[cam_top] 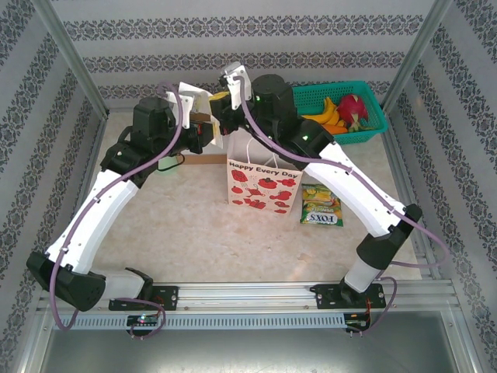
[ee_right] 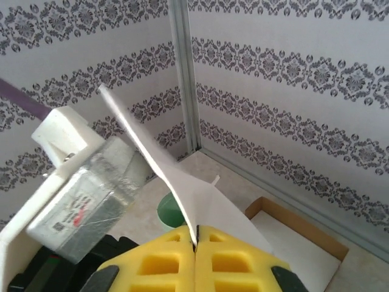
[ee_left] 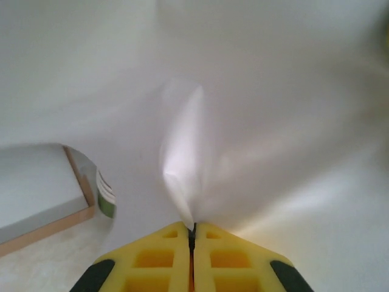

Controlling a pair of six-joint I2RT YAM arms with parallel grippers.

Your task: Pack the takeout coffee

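A white paper bag (cam_top: pixel 262 186) printed with strawberries stands upright mid-table. My right arm reaches over its top edge. My left gripper (ee_left: pixel 192 230) is shut on a fold of a separate white sheet (ee_left: pixel 182 152). My right gripper (ee_right: pixel 196 234) is shut on a thin white edge of the sheet (ee_right: pixel 182 188), which sticks up from between its yellow fingers (ee_right: pixel 158 261). The takeout coffee is out of view.
A teal basket (cam_top: pixel 373 128) of bananas and a red fruit sits at the back right. A green candy packet (cam_top: pixel 321 206) lies right of the bag. A shallow cardboard box (ee_right: pixel 304 237) and a pale mint-green round container (ee_right: pixel 172 212) stand behind the bag. Stacked cup rims (ee_left: pixel 105 194) sit beside the box.
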